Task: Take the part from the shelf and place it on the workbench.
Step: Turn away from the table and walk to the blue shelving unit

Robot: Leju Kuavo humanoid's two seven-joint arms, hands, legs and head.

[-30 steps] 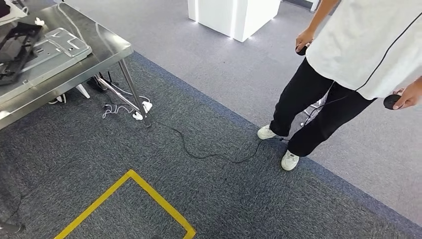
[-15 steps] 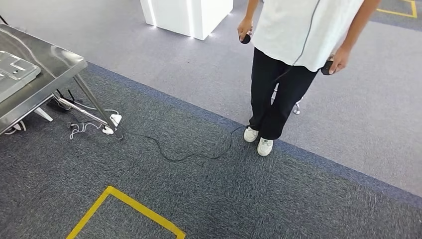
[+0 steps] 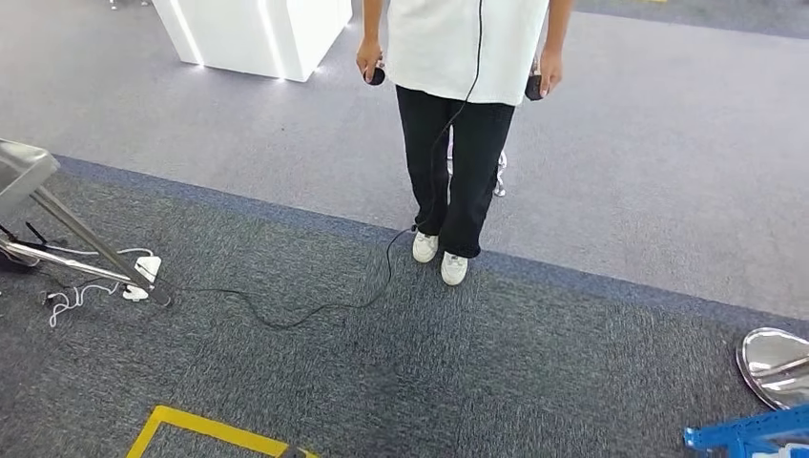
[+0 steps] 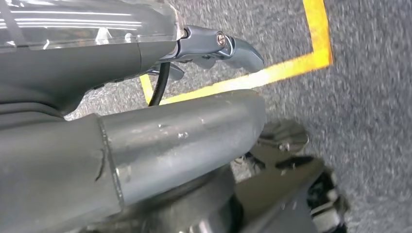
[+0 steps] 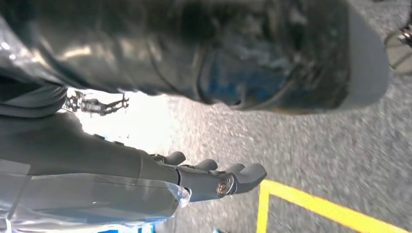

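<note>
Head view: you've got a person (image 3: 453, 124) standing top centre w/ a dark controller in each hand, a black cable (image 3: 315, 305) trailing across the carpet (image 3: 534, 372) to the table leg (image 3: 91, 250) at far left. Blue shelf frame (image 3: 749, 431) pokes in at bottom right, shiny metal disc (image 3: 775, 364) just above it. Yellow tape (image 3: 205, 429) runs along bottom left. Part: can't tell where it is. Left wrist view: left hand (image 4: 214, 48) over the floor, holding nothing, fingers stretched out. Right wrist view: right hand (image 5: 218, 177) also carries nothing, fingers extended, slightly apart.
</note>
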